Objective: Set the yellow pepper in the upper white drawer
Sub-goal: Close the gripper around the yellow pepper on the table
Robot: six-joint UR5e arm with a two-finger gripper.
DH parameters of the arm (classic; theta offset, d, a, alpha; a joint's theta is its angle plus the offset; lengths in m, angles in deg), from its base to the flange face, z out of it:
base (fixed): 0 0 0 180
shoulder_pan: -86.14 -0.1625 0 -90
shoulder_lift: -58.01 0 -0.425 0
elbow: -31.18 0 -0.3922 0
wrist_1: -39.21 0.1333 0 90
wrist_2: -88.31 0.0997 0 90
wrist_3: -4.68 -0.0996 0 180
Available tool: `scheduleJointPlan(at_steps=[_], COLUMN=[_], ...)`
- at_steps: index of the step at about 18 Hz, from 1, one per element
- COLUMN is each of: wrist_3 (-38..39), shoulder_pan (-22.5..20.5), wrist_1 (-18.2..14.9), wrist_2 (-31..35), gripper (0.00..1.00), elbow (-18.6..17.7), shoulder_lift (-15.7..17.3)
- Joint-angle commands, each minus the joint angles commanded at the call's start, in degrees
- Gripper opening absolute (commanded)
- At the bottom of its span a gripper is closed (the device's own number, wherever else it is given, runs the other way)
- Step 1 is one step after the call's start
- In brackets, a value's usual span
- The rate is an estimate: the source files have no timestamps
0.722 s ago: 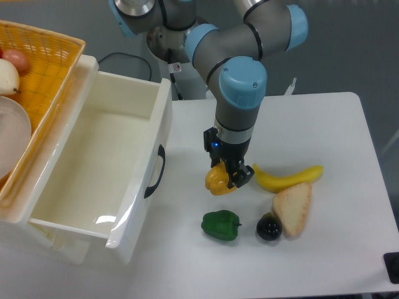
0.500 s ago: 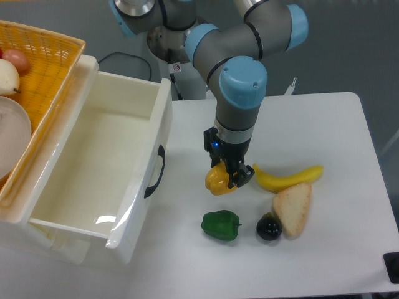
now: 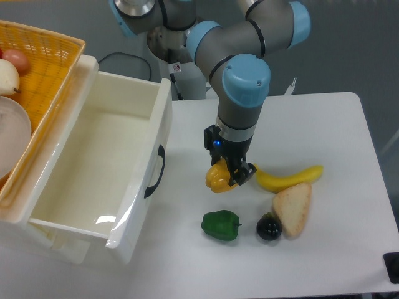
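1. The upper white drawer (image 3: 93,156) stands pulled out at left of frame, its cavity bare.
2. At centre, the gripper (image 3: 227,177) is clamped on the yellow pepper (image 3: 218,178); the drawer lies to their left.
3. The fingers partly hide the pepper, but it is held clear of the table (image 3: 324,124).

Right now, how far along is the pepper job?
Done: the upper white drawer stands open. In hand: the gripper is shut on the yellow pepper, well above the table. Left: carry it left over the drawer and release.
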Motion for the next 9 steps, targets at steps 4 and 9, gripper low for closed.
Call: scheduleJointPlan(at_steps=[4,9], wrist_3=[0.5,4.1], shoulder_pan=[-0.1,-0.4], wrist_1=[0.0,-0.3], wrist_2=[-0.3,-2.8], gripper=[0.06,0.06], elbow=[0.3,0.6], shoulder_lift=[0.3,0.7])
